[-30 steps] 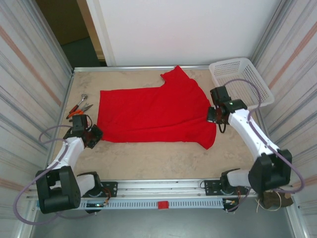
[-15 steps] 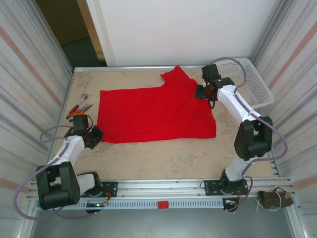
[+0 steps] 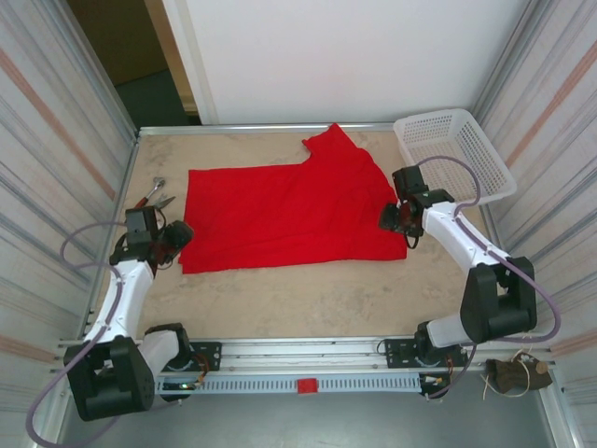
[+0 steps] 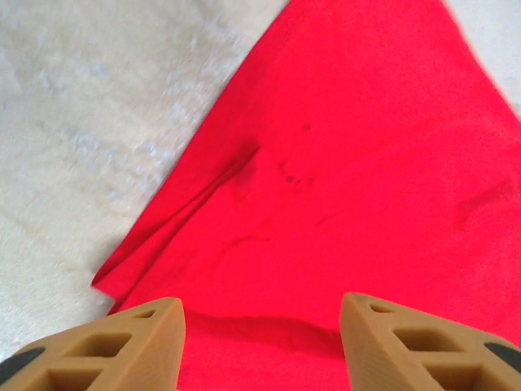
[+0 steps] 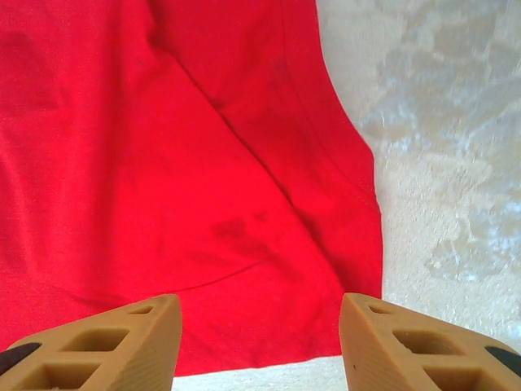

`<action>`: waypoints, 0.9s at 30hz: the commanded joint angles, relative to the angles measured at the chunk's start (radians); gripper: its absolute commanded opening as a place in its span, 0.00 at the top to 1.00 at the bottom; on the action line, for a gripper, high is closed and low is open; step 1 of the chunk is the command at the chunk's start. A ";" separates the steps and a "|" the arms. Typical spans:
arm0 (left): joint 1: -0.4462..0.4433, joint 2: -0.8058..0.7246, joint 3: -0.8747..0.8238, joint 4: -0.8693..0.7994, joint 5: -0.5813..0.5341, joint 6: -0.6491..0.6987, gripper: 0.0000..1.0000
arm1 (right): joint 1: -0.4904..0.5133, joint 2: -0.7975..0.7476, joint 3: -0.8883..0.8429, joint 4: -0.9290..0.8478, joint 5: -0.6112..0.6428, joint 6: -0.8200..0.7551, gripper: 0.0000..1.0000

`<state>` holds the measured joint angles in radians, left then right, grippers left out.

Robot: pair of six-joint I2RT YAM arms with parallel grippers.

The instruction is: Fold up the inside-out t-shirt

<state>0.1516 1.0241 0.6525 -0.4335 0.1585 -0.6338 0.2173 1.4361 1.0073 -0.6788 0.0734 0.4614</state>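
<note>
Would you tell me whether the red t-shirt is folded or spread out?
Mostly spread: the t-shirt lies flat on the table, its far sleeve sticking out.

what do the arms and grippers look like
The left arm and right arm both have white shells with chunky black joints, and a pale purple cable loops along each. The left gripper and right gripper carry tan wedge-shaped fingers with rectangular cut-outs.

2 white arms [image 3: 126,289], black joints [image 3: 494,303], purple cables [image 3: 448,159], tan pincer fingers [image 4: 122,350].
</note>
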 commanded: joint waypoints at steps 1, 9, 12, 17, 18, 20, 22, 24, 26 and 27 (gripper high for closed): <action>0.010 0.077 0.060 -0.027 0.004 0.052 0.45 | -0.022 0.042 -0.036 0.026 -0.013 0.080 0.48; 0.008 0.352 0.148 0.022 0.005 0.108 0.47 | -0.036 0.098 -0.129 0.077 -0.008 0.230 0.49; -0.002 0.414 0.174 0.042 -0.007 0.130 0.48 | -0.038 0.096 -0.149 0.085 -0.004 0.248 0.50; -0.030 0.497 0.222 0.052 -0.036 0.161 0.51 | -0.052 0.070 -0.183 0.087 0.008 0.261 0.54; -0.035 0.510 0.228 0.058 -0.039 0.165 0.51 | -0.054 0.066 -0.187 0.089 0.008 0.264 0.55; -0.049 0.543 0.248 0.058 -0.055 0.175 0.52 | -0.059 0.064 -0.194 0.091 0.006 0.267 0.58; -0.060 0.573 0.267 0.056 -0.060 0.179 0.54 | -0.062 0.069 -0.197 0.093 0.003 0.270 0.60; -0.071 0.600 0.283 0.054 -0.071 0.180 0.56 | -0.062 0.076 -0.200 0.097 -0.001 0.274 0.62; -0.079 0.622 0.292 0.050 -0.081 0.176 0.59 | -0.062 0.083 -0.203 0.102 -0.006 0.281 0.65; -0.081 0.629 0.294 0.049 -0.085 0.172 0.60 | -0.062 0.085 -0.205 0.105 -0.010 0.283 0.66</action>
<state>0.0772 1.6341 0.9184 -0.3840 0.1085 -0.4797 0.1612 1.5219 0.8127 -0.5758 0.0731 0.7116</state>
